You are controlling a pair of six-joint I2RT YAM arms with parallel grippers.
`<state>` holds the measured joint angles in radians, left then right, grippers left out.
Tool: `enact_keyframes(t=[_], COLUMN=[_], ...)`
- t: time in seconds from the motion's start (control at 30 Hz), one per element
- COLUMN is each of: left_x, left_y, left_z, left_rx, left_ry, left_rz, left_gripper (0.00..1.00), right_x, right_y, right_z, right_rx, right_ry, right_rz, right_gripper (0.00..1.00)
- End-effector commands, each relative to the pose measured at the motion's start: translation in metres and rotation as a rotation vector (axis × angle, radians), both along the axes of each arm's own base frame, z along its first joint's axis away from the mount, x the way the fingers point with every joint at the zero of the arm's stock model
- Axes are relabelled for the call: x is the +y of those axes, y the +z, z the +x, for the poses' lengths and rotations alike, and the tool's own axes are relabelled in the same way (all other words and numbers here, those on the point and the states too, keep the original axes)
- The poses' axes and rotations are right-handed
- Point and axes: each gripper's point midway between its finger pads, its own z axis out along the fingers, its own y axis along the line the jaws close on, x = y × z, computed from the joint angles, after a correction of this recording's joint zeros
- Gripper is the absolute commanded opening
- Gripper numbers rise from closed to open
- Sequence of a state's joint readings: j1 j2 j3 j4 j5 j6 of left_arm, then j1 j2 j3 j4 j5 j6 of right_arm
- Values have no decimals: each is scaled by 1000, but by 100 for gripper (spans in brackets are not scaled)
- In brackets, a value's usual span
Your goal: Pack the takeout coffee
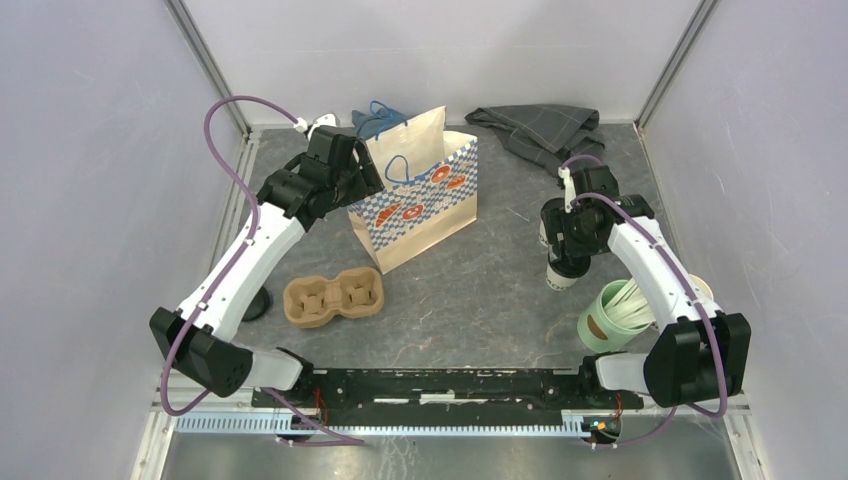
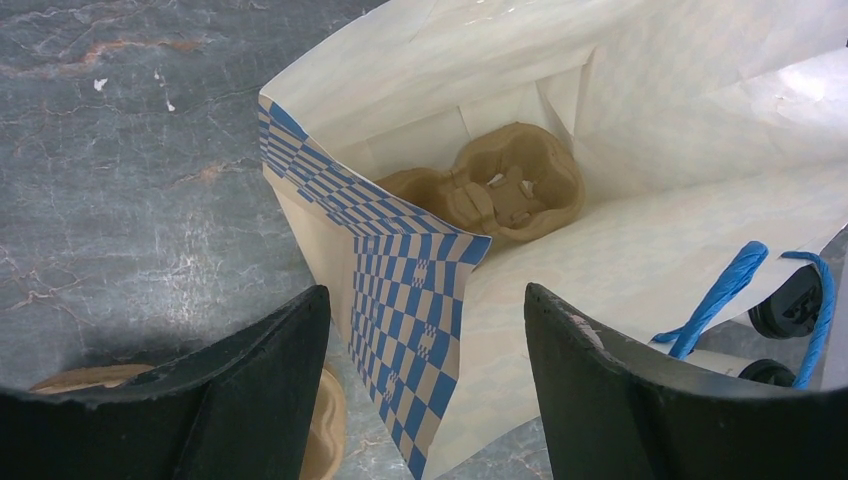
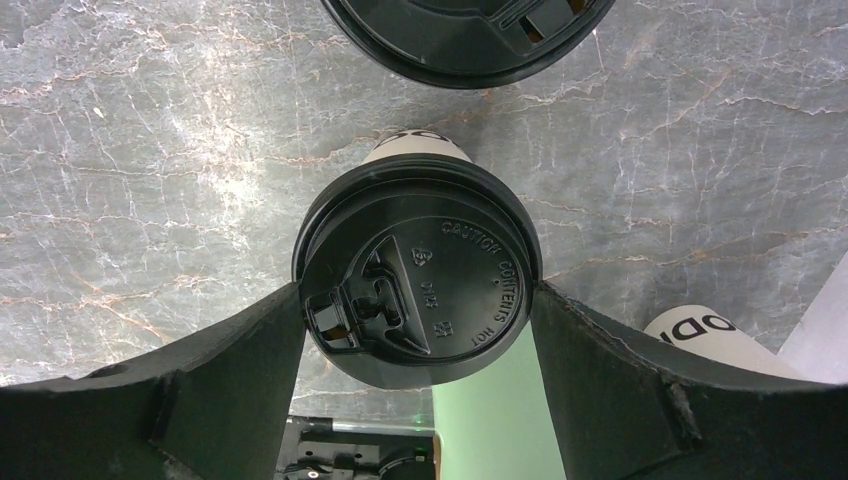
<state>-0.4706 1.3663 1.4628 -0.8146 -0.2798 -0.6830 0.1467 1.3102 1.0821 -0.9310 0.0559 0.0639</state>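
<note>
The right claw (image 3: 418, 297) is pinching the coffee cup (image 3: 440, 250) at its black lid rim. The cup is standing on the table (image 1: 480, 300), well right of the paper bag (image 1: 420, 205). The left claw (image 2: 425, 292) is hanging spread over the bag's mouth, holding nothing. Gripping this high is risking the lid popping off or the cup slipping, and a second lidded cup (image 3: 470, 30) is sitting close enough to be knocked. Only the left wrist view is showing a cardboard carrier (image 2: 500, 185) inside the bag. Only the overhead view is showing the gap between cup and bag.
</note>
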Motion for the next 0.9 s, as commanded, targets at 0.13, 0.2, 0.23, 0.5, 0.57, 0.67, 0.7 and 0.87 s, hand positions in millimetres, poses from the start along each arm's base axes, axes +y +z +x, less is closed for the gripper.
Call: enact_keyframes(t=[0.13, 0.2, 0.23, 0.5, 0.57, 0.67, 0.7, 0.87], left_x=[0, 1, 1, 17, 19, 15, 11, 3], left_y=[18, 17, 17, 22, 24, 24, 23, 10], left_z=[5, 5, 5, 2, 5, 12, 14, 20], left_rx=[-40, -39, -36, 6, 9, 16, 23, 75], left_ry=[19, 19, 21, 95, 117, 126, 118, 119], left_rz=[-31, -27, -23, 34, 43, 35, 29, 21], left_gripper=[78, 78, 78, 83, 83, 79, 77, 73], right_x=[-2, -2, -1, 0, 5, 8, 9, 12], right_y=[-15, -14, -13, 31, 42, 55, 60, 101], right_z=[-3, -3, -2, 8, 10, 10, 9, 7], right_rx=[29, 26, 24, -78, -114, -166, -182, -322], right_ry=[5, 4, 4, -8, 3, 15, 16, 51], right_rz=[-10, -9, -7, 9, 38, 62, 67, 93], right_gripper=[87, 85, 82, 75, 73, 72, 72, 70])
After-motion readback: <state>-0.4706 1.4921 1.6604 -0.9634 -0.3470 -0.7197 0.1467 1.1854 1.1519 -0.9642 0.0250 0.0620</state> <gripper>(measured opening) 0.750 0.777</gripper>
